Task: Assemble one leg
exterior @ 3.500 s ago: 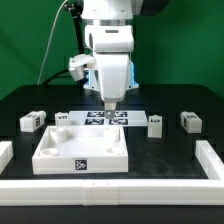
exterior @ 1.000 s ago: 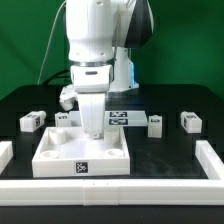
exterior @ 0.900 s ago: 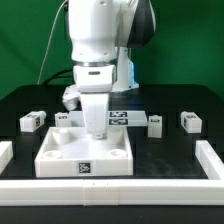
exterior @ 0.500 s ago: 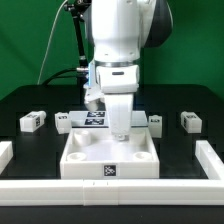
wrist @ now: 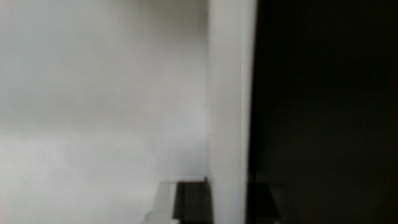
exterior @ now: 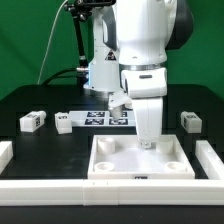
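My gripper point(exterior: 147, 138) points straight down and is shut on the far wall of the large white square panel point(exterior: 115, 162), which lies flat at the front of the table, toward the exterior view's right. In the wrist view the panel point(wrist: 107, 100) fills one side, and my gripper point(wrist: 228, 205) straddles its thin wall with one dark finger point(wrist: 192, 205) inside it. Three small white legs with marker tags lie loose on the black table: two at the exterior view's left point(exterior: 32, 121) point(exterior: 64, 123) and one at its right point(exterior: 190, 120). A fourth leg is hidden behind my arm.
The marker board point(exterior: 100, 118) lies flat behind the panel. White rails border the table at the front point(exterior: 50, 190), at the exterior view's right point(exterior: 211, 155) and at its left point(exterior: 5, 150). The panel's front edge lies close to the front rail.
The panel has slid with my gripper from the exterior view's left to its right and a little nearer the front rail. The leg beside the marker board is now hidden behind my arm.
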